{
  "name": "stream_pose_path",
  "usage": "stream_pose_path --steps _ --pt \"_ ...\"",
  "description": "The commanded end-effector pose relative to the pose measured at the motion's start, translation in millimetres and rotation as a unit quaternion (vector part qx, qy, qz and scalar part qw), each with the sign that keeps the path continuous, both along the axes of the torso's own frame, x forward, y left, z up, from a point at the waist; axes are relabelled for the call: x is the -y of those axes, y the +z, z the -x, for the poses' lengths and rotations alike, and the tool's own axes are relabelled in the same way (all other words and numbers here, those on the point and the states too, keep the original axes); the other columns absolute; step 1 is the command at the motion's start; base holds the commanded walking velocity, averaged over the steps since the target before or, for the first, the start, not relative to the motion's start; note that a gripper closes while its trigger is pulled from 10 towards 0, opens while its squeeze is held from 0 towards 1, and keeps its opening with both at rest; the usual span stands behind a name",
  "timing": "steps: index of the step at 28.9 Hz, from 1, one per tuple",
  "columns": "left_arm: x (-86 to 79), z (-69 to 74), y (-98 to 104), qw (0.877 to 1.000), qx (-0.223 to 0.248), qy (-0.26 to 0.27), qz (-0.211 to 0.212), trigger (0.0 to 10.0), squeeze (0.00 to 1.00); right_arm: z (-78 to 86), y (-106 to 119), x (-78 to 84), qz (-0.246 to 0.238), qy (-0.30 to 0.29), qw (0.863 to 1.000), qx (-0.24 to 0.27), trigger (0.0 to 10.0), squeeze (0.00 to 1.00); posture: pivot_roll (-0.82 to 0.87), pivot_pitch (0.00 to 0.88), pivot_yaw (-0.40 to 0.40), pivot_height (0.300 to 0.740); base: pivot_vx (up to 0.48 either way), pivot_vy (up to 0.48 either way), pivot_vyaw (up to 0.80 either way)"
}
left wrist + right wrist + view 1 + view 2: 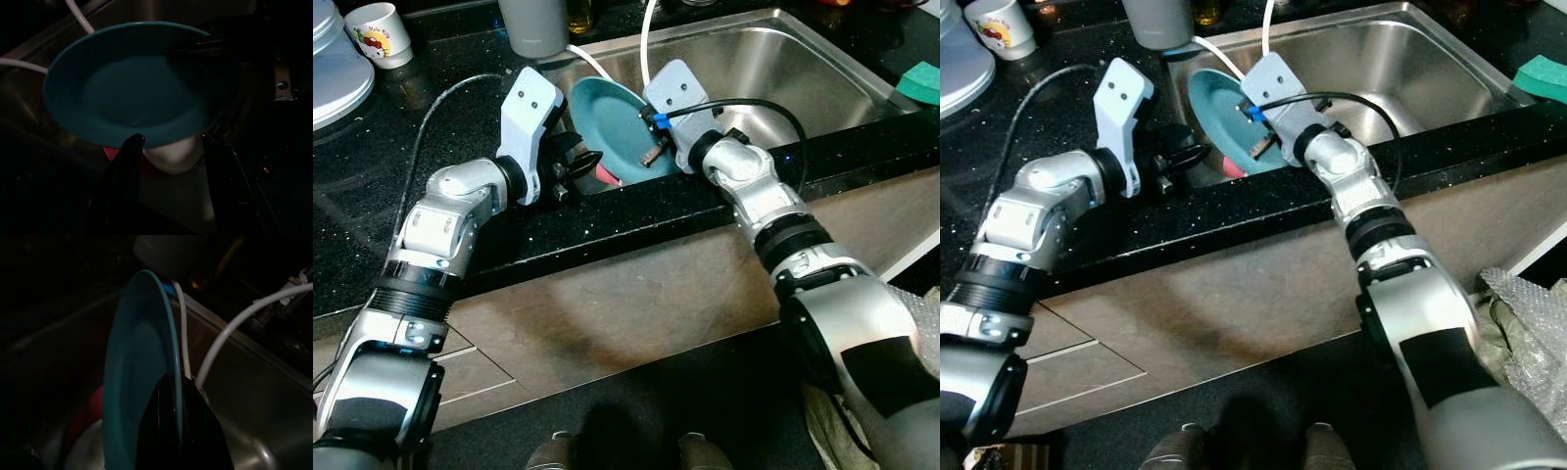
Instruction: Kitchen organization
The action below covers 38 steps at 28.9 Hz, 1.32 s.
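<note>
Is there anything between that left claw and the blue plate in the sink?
Nothing visible. The left gripper is open, with a free gap to the teal plate. A red and white item sits just below the plate's lower edge, close to the fingers. The right gripper is already clamped on the plate's rim.

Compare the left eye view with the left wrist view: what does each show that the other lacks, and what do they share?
The left eye view alone takes in both silver arms, the black counter, a white cup with a printed picture, a green sponge and the whole steel sink.

The left wrist view alone looks along the left gripper, its two black fingers apart, at a white bowl-like thing tucked under the plate.

Both show the teal plate standing tilted in the sink, something red beneath it, and white hoses.
</note>
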<state>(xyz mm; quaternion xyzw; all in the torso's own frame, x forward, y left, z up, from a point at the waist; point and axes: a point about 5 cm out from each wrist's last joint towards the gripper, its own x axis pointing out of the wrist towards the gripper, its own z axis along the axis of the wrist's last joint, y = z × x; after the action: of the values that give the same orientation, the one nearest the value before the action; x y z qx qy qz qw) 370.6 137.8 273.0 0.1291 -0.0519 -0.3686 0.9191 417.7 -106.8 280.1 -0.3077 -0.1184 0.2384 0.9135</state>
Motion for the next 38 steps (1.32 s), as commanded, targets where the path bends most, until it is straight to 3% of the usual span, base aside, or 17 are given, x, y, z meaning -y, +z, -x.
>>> stream_pose_path --steps 1,5,11,19,20,21,22,23,26,27,28,29,30,33,37,38 --pt "2.6 -0.8 0.4 1.0 0.005 -0.007 -0.018 10.0 0.0 -1.4 -1.4 1.5 0.022 -0.009 1.0 -0.007 10.0 0.0 0.06 0.214 0.064 0.74 0.0 0.0 0.0" --pt "1.7 -2.8 -1.5 0.997 0.005 -0.005 -0.072 10.0 0.0 -2.6 -5.3 7.5 0.035 -0.014 0.999 -0.028 10.0 0.0 0.06 0.209 0.069 0.74 0.0 0.0 0.0" --pt "-1.6 -4.3 -3.9 0.993 0.002 -0.001 -0.118 10.0 0.0 -2.7 -7.7 8.0 0.051 -0.009 0.998 -0.038 10.0 0.0 0.06 0.204 0.071 0.74 0.0 0.0 0.0" --pt "-4.1 -6.0 -6.6 0.99 -0.007 0.001 -0.141 10.0 0.0 -2.5 -10.1 9.1 0.048 -0.004 0.998 -0.047 10.0 0.0 0.06 0.197 0.07 0.74 0.0 0.0 0.0" --pt "-4.2 -6.0 -6.6 0.99 -0.007 0.0 -0.142 10.0 0.0 -2.4 -10.1 9.2 0.046 -0.003 0.998 -0.048 10.0 0.38 0.06 0.195 0.068 0.74 0.0 0.0 0.0" --pt "-4.4 -6.0 -6.5 0.99 -0.007 0.0 -0.143 10.0 0.0 -2.3 -10.1 9.3 0.045 -0.001 0.998 -0.048 10.0 0.62 0.06 0.191 0.067 0.74 0.0 0.0 0.0" --pt "-4.7 -6.0 -6.2 0.99 -0.007 -0.001 -0.144 10.0 0.0 -2.2 -9.7 9.0 0.042 0.001 0.998 -0.048 10.0 0.81 0.06 0.189 0.066 0.74 0.0 0.0 0.0" --pt "-4.9 -6.2 -6.0 0.989 -0.007 -0.001 -0.145 10.0 0.0 -2.1 -9.5 8.7 0.04 0.002 0.998 -0.047 10.0 0.87 0.06 0.188 0.066 0.74 0.0 0.0 0.0" --pt "-5.4 -6.3 -5.4 0.989 -0.005 0.0 -0.146 10.0 0.0 -2.0 -8.8 8.3 0.035 0.003 0.998 -0.046 10.0 0.87 0.06 0.187 0.066 0.74 0.0 0.0 0.0" --pt "-6.3 -6.6 -4.4 0.989 -0.003 0.003 -0.149 10.0 0.0 -2.1 -7.1 8.2 0.033 0.0 0.999 -0.038 10.0 0.73 0.06 0.183 0.066 0.74 0.0 0.0 0.0" --pt "-7.7 -6.6 -2.5 0.989 0.001 0.005 -0.15 10.0 0.0 -2.2 -5.0 8.1 0.029 -0.001 0.999 -0.031 10.0 0.33 0.06 0.18 0.066 0.74 0.0 0.0 0.0" --pt "-7.7 -6.6 -2.5 0.989 0.001 0.005 -0.15 10.0 0.0 -2.2 -5.0 8.1 0.029 -0.001 0.999 -0.031 10.0 0.33 0.06 0.18 0.066 0.74 0.0 0.0 0.0" --pt "-10.4 -6.6 1.0 0.988 0.007 0.011 -0.152 10.0 0.0 -2.3 -0.7 8.2 0.022 -0.005 1.0 -0.02 10.0 0.0 0.06 0.176 0.067 0.74 0.0 0.0 0.0" --pt "-13.6 -6.7 5.2 0.988 0.014 0.019 -0.152 10.0 0.0 -2.5 5.5 9.2 0.006 -0.008 1.0 -0.009 10.0 0.0 0.06 0.174 0.066 0.74 0.0 0.0 0.0" --pt "-25.7 -6.4 19.9 0.992 0.017 0.06 -0.113 10.0 0.0 0.0 32.7 13.3 -0.079 -0.008 0.995 0.053 10.0 0.0 0.06 0.169 0.065 0.74 0.0 0.0 0.0" --pt "-25.7 -6.4 19.9 0.992 0.017 0.06 -0.113 10.0 0.0 0.0 32.7 13.3 -0.079 -0.008 0.995 0.053 10.0 0.0 0.06 0.169 0.065 0.74 0.0 0.0 0.0"
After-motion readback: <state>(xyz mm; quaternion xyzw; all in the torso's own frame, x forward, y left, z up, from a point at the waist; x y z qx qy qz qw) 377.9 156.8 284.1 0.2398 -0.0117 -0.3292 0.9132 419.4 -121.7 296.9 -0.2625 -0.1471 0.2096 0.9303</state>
